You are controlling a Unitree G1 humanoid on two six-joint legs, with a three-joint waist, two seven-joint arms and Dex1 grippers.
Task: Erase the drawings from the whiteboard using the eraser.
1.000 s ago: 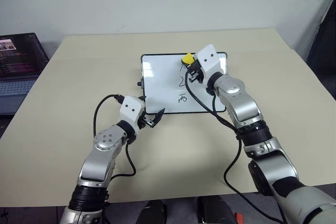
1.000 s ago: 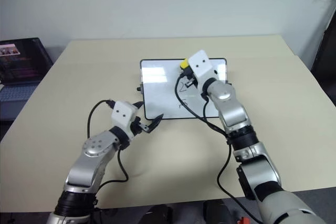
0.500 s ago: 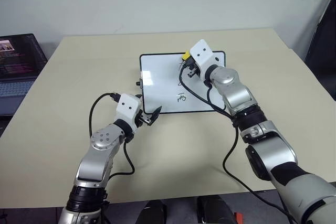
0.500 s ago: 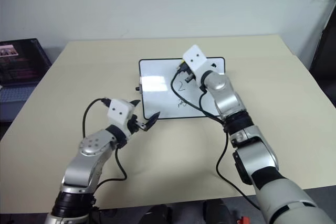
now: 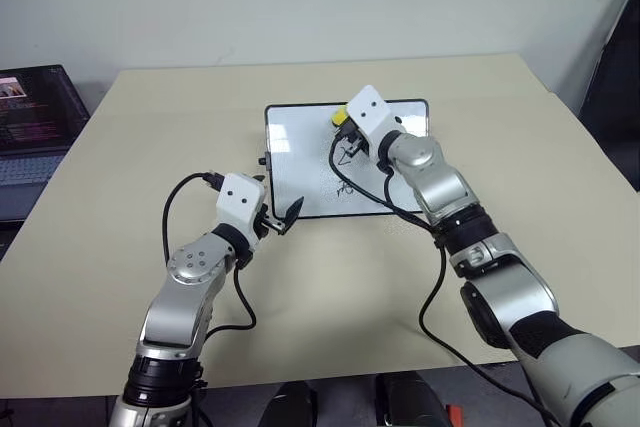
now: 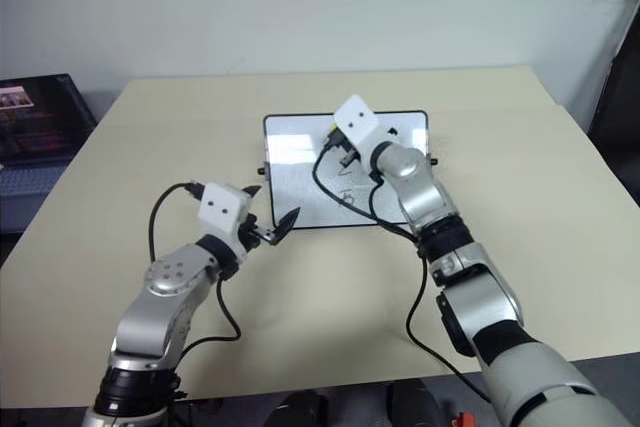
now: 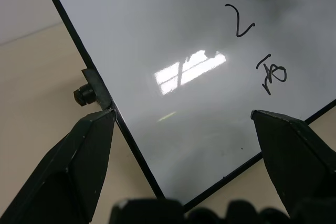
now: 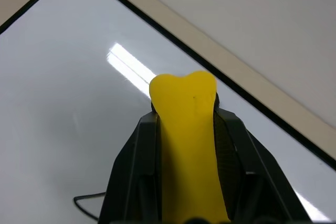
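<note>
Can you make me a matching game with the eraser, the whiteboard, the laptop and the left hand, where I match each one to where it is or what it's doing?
Things:
1. eraser
2. whiteboard
3. laptop
4. left hand

Places or states:
A. off the table's left edge, screen lit
B. open, at the board's near left corner
C. yellow, pinched in the right hand
D. propped up on the table, with marker scribbles on it

Pairs: 1-C, 2-D, 3-A, 4-B
</note>
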